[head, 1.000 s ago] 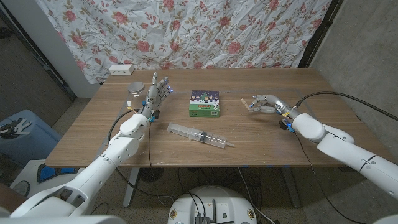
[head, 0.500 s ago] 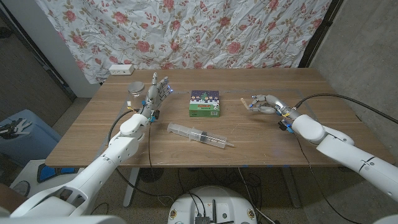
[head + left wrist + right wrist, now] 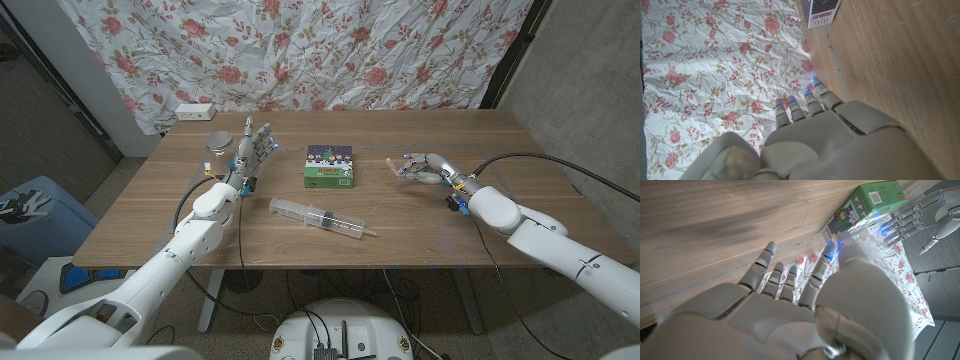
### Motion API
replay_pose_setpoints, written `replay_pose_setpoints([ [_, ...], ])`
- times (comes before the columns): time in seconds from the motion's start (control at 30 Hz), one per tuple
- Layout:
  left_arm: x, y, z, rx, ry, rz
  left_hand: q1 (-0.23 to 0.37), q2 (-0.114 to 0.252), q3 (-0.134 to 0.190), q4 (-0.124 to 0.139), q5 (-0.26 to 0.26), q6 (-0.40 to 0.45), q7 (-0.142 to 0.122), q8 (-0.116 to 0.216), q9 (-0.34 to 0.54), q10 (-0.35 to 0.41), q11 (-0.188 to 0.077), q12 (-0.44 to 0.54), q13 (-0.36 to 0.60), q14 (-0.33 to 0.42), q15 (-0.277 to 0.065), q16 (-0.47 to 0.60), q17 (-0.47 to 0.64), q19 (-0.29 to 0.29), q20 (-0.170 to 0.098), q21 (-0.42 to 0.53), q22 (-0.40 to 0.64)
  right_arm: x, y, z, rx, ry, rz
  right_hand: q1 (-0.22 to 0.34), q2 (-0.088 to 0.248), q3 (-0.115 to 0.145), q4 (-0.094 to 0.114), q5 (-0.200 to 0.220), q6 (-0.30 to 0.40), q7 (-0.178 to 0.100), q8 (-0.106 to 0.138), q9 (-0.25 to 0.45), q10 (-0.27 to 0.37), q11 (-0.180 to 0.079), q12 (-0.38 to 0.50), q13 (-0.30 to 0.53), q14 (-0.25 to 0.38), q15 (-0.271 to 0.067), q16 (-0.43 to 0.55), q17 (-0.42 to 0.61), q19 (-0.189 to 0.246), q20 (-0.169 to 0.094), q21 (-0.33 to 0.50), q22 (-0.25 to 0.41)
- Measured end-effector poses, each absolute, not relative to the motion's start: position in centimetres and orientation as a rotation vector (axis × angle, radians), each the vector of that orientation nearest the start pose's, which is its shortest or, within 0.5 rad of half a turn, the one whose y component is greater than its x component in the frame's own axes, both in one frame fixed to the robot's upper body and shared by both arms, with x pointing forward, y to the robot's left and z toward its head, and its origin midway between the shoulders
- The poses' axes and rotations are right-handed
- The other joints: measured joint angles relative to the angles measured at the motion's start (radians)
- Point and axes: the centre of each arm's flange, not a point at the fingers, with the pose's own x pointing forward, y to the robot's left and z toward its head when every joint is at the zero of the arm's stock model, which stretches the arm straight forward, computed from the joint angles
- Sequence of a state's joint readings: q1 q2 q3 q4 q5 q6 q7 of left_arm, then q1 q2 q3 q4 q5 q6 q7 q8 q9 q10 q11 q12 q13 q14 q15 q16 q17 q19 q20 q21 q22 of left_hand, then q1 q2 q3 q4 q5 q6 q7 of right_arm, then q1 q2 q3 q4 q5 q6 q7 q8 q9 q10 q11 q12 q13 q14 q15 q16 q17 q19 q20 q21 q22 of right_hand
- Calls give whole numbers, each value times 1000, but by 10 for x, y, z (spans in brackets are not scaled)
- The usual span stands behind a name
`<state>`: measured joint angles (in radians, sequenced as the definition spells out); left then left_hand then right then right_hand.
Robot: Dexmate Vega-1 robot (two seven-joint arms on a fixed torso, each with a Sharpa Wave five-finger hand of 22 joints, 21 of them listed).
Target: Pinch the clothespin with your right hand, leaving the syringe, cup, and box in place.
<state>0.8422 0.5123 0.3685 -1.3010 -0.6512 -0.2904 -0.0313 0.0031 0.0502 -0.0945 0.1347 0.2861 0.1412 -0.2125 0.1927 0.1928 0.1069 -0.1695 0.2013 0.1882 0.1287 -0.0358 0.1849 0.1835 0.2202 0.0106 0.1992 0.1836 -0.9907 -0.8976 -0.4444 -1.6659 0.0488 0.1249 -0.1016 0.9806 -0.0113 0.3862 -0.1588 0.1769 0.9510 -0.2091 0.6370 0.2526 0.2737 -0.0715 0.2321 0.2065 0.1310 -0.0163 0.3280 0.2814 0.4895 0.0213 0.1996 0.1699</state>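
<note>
Pinching one wooden clothespin [image 3: 392, 164] with the right hand [image 3: 424, 167], out on the right side of the table [image 3: 420, 215].

The pin's long axis runs roughly away from the robot and a bit toward the box, its free end sticking out past the fingertips on the box side; which end is the jaw, can't tell, too small. Right hand's fingers are curled in narrow around it. Left hand [image 3: 254, 148] is up on edge with its fingers spread and nothing in them, just beside one cup [image 3: 218, 143]. One green box [image 3: 330, 167] sits mid-table, and one syringe [image 3: 320, 217] lies near the front edge, tip pointing right. That's one of everything, all well apart from each other.
</note>
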Motion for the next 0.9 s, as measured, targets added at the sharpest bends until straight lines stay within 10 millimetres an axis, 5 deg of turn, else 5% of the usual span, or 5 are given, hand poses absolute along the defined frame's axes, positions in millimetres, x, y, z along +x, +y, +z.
replay_pose_setpoints([
  [0.9,652,291,-28,-41,-593,-206,0,0,0,0,0,0,0,0,0,0,0,0,0,0,0,0,0,0,0,0,0,592,-290,-46,-861,-597,159,4,4,-4,4,-3,39,14,7,-9,31,-17,2,1,13,-13,5,9,5,-5,0,0],
])
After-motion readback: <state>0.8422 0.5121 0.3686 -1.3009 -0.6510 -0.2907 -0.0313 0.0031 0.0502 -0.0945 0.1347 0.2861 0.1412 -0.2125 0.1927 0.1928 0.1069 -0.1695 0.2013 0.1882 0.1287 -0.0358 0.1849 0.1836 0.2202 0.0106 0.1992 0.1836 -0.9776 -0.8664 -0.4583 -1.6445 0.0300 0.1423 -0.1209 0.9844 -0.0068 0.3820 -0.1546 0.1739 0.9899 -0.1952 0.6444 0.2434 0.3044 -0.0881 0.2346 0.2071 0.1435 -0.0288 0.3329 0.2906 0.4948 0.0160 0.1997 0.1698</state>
